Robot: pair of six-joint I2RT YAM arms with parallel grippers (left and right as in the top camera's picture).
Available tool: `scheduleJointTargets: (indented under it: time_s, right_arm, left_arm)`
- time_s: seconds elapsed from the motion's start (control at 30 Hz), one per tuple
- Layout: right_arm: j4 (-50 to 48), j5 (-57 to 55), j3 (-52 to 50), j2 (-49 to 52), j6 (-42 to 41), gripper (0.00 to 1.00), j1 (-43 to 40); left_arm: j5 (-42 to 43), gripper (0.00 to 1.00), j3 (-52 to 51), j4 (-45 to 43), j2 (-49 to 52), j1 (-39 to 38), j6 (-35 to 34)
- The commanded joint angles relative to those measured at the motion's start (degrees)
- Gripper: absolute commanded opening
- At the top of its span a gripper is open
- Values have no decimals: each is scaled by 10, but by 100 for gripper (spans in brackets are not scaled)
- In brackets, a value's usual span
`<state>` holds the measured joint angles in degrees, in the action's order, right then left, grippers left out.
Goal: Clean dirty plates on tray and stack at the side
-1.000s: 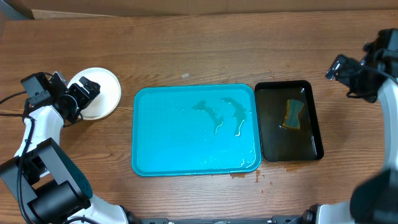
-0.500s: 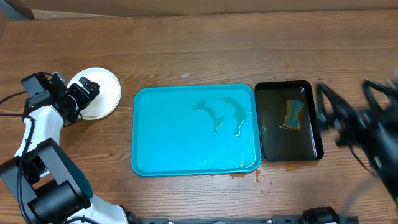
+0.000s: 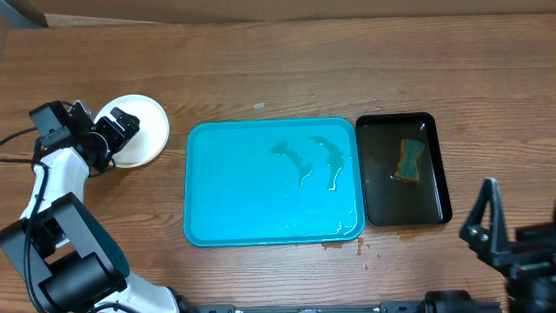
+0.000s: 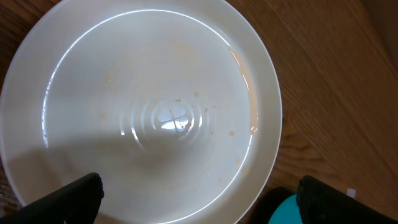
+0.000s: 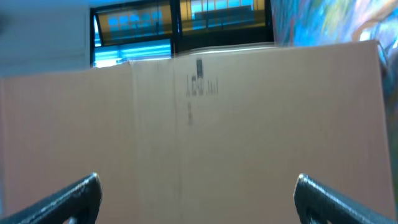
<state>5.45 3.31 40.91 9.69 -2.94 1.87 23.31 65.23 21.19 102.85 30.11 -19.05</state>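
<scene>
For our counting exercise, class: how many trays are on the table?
2. The turquoise tray lies mid-table; the smaller black tray sits just right of it, holding a sponge. None appears hidden.

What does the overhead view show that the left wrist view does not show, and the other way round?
Only the overhead view shows the whole turquoise tray, wet and without plates, and beside it the black tray with a sponge inside. Only the left wrist view shows small brownish specks on the plate's inner surface. Both show the white plate resting on the wooden table.
</scene>
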Motion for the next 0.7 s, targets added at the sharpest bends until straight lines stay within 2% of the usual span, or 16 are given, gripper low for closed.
scheduleJointTargets:
  time_s: [0.0,0.17,0.33,0.47,0.67]
  right_arm:
    - [-81,-6,-129,-58,3,100,-5]
    - [-220,-7,-301,-95,-12,100,-5]
    - [-249,-4,-404,-95,-33,100,-5]
    - [-166,3,-404,-95,-25,100,-5]
    - [-17,28,-404,-95,41,100,-5]
  left_arm:
    - [-2,100,3,-1,8,1,7]
    - [-2,100,3,-1,8,1,7]
    - [-2,100,3,-1,8,1,7]
    - [-2,100,3,0,8,1,7]
    - [-2,100,3,-1,8,1,7]
